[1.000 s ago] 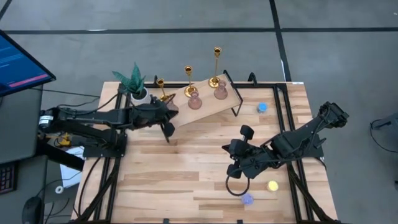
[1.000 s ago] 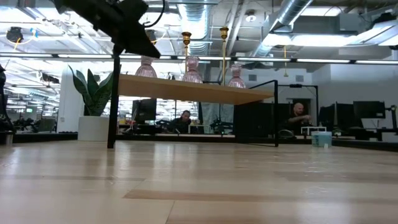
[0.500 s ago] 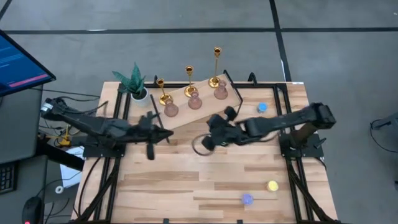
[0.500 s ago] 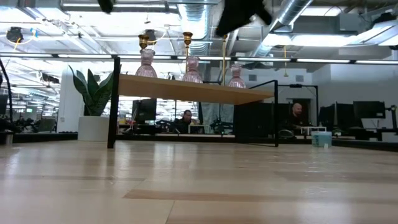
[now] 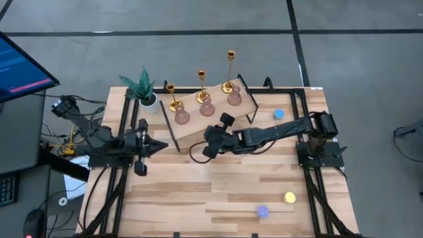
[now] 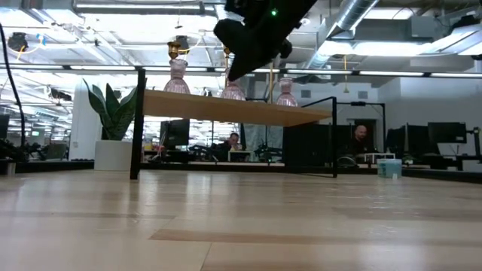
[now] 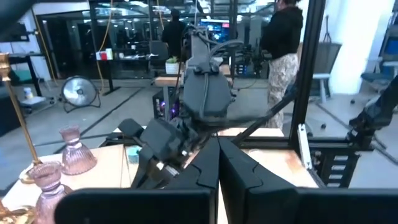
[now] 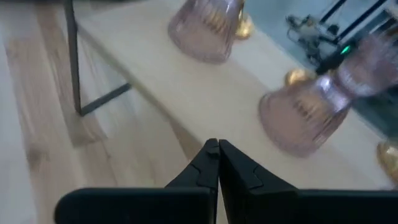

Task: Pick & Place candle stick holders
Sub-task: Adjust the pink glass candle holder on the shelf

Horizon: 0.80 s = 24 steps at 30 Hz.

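Three shiny gold candlesticks (image 5: 200,87) of differing heights and three dusty-pink bulbous holders (image 5: 207,106) standing together on a small raised wooden shelf (image 5: 221,112) at the far middle of the tabletop (image 5: 198,192). Tallest candlestick at the shelf's far right end, shortest at its left end beside a pink holder. Right hand (image 5: 200,149) reaching across the tabletop to just in front of the shelf, fingers pressed fully together, holding nothing; in its wrist view, fingertips pointing at the shelf edge below two pink holders. Left hand (image 5: 160,145) drawn back near the left edge of the tabletop, pointing toward the right arm, fingers likewise closed and empty. Green potted plant (image 5: 141,88) at the far left corner, next to the shelf. Small blue light (image 5: 278,114) right of the shelf; yellow light (image 5: 289,197) and another blue light (image 5: 262,211) near the front right.
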Motion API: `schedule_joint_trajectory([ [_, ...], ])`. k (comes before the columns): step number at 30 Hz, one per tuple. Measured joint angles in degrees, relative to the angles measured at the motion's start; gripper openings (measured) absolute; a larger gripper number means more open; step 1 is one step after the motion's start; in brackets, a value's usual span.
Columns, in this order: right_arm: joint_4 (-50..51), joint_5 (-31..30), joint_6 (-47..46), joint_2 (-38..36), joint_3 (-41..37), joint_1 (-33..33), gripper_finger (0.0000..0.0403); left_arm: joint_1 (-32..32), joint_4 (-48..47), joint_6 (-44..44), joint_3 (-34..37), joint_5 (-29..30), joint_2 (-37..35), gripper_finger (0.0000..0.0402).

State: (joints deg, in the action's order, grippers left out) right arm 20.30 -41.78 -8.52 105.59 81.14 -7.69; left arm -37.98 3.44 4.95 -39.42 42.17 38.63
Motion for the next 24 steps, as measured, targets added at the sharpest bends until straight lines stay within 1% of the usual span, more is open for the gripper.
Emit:
schedule_joint_trajectory([
  [3, -2.44, -0.78, 1.96, 0.25, 0.18, 1.06, 0.0000, -0.67, -0.59, 1.48, 0.00, 0.27, 0.15, 0.0003],
  [7, -2.15, -2.19, 4.67, 0.34, -0.07, 2.62, 0.0000, -1.37, -1.09, 2.72, 0.00, 0.28, 0.09, 0.0003],
  [10, -2.48, -1.43, 5.13, 0.21, 0.11, 4.07, 0.0000, -1.71, -1.32, 3.88, 0.00, 0.28, 0.04, 0.0003],
  [14, -3.20, 1.25, 5.73, 0.23, 0.04, 5.67, 0.0000, -1.74, -1.53, 4.92, 0.00, 0.26, 0.04, 0.0003],
  [21, -2.90, 1.55, 6.13, 0.23, 0.04, 7.96, 0.0000, -1.74, -2.14, 4.94, 0.00, 0.26, 0.04, 0.0003],
  [24, -3.07, 2.79, 6.14, 0.23, 0.04, 8.77, 0.0000, -1.73, -2.16, 4.93, 0.01, 0.26, 0.04, 0.0003],
])
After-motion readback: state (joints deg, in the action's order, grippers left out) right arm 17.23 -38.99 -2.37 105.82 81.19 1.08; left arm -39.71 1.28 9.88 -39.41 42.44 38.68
